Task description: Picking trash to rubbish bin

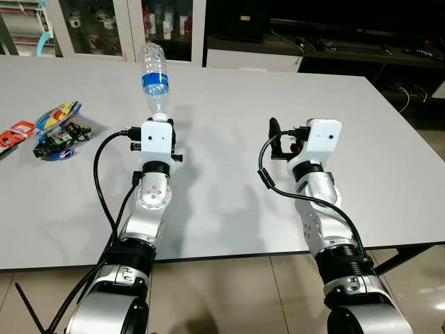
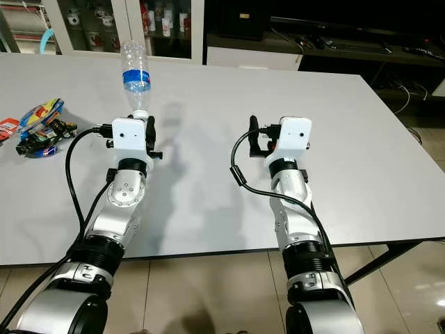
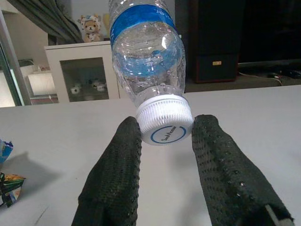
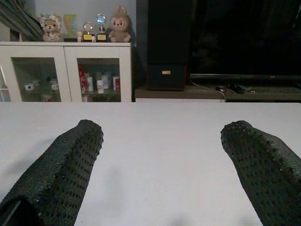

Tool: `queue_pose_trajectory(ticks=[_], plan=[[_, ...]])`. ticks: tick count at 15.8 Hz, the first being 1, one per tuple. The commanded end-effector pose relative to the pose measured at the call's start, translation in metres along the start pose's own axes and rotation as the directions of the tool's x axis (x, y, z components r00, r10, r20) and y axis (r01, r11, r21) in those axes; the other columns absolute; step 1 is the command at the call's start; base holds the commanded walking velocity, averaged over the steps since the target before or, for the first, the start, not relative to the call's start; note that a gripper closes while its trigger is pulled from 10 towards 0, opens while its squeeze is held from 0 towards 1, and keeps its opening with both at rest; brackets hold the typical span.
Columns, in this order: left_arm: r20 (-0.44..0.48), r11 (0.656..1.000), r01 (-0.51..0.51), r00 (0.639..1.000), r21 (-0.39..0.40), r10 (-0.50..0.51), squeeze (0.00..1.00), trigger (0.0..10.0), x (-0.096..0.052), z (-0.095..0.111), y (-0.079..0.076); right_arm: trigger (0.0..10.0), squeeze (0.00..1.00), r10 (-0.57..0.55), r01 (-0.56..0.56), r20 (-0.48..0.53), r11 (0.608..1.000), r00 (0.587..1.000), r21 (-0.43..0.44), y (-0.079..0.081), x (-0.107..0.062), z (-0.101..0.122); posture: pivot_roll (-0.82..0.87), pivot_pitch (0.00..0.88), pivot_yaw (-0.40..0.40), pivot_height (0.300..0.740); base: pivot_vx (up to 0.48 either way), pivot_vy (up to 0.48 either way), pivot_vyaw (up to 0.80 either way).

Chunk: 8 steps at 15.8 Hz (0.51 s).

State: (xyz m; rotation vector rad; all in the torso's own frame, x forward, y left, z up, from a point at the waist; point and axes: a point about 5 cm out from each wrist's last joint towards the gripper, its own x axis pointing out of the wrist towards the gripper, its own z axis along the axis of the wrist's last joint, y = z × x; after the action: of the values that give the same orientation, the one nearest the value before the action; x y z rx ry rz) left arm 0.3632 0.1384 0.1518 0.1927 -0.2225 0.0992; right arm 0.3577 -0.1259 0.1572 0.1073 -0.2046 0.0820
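Clear plastic bottle point(image 3: 146, 66) is clamped by its white cap point(image 3: 164, 121) in the left gripper point(image 3: 163, 141), held above the table point(image 1: 229, 104). Right gripper point(image 4: 162, 155) is spread wide, empty. Wrappers point(image 1: 59, 131) lie at the table's left.

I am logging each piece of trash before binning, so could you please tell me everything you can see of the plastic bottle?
The plastic bottle is clear, looks empty, and carries a blue label band around its body. Its white screw cap is on and points down toward the wrist camera. The left gripper holds it by the cap end, one black finger on each side, so the bottle stands inverted above the white table, lifted clear of it.
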Motion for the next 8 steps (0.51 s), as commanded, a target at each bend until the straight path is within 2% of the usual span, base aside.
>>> queue_pose_trajectory(ticks=[1, 7, 8], plan=[[0.020, 1.000, 0.024, 0.999, 0.001, -0.024, 0.00, 10.0, -0.0019, 0.0032, -0.0066, 10.0, 0.00, 0.000, 0.000, 0.006, 1.000, 1.000, -0.002, -0.0016, 0.0008, 0.0011, -0.07, 0.017, -0.104, 0.740, 0.000, 0.000, 0.00], [0.021, 1.000, 0.027, 0.999, -0.005, -0.027, 0.00, 10.0, -0.0030, 0.0026, -0.0076, 10.0, 0.00, 0.009, -0.009, 0.000, 1.000, 1.000, 0.002, -0.0009, -0.0006, -0.0011, -0.07, 0.010, -0.104, 0.740, 0.000, 0.000, 0.00], [0.021, 1.000, 0.029, 0.999, -0.007, -0.029, 0.00, 10.0, -0.0032, 0.0027, -0.0081, 10.0, 0.00, 0.009, -0.009, -0.001, 1.000, 1.000, 0.002, -0.0012, -0.0009, -0.0014, -0.07, 0.009, -0.105, 0.740, -0.240, 0.000, 0.00]])
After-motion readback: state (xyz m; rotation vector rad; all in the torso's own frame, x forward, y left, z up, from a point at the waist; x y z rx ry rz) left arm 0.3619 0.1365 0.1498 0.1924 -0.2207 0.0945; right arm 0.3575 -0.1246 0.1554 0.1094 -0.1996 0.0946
